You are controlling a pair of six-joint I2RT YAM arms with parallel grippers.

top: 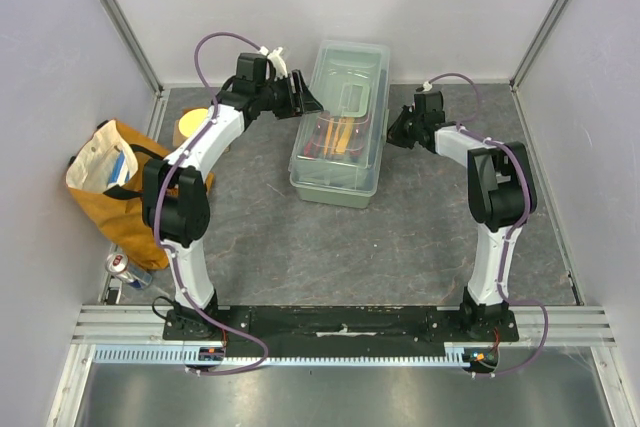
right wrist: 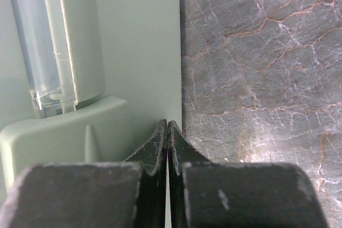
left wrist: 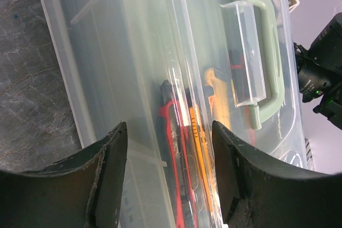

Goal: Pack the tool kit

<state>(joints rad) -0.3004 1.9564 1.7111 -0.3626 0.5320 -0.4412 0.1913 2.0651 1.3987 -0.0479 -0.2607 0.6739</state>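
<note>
The left pincer [left wrist: 168, 132] stood closed on the left edge of the toolbox [top: 338, 172], apparently placed to press its lid [left wrist: 133, 52]. The toolbox rested on the bench [top: 400, 237], tools [top: 335, 135] inside. The right pincer [right wrist: 168, 125], clenched empty, sat just beside the toolbox's right wall, probably bracing it.

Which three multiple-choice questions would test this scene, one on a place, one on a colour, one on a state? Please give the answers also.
1. Where is the cloth bag? A) left of the left arm B) inside the box C) beside the right arm.
2. What colour is the toolbox handle? A) red B) pale green C) black.
3. How is the right gripper? A) wide open B) shut, holding nothing C) shut on a tool.
Answers: 1 A, the top view shows it left of that arm. 2 B, the left wrist view shows it plainly. 3 B, its fingers meet with nothing between.
</note>
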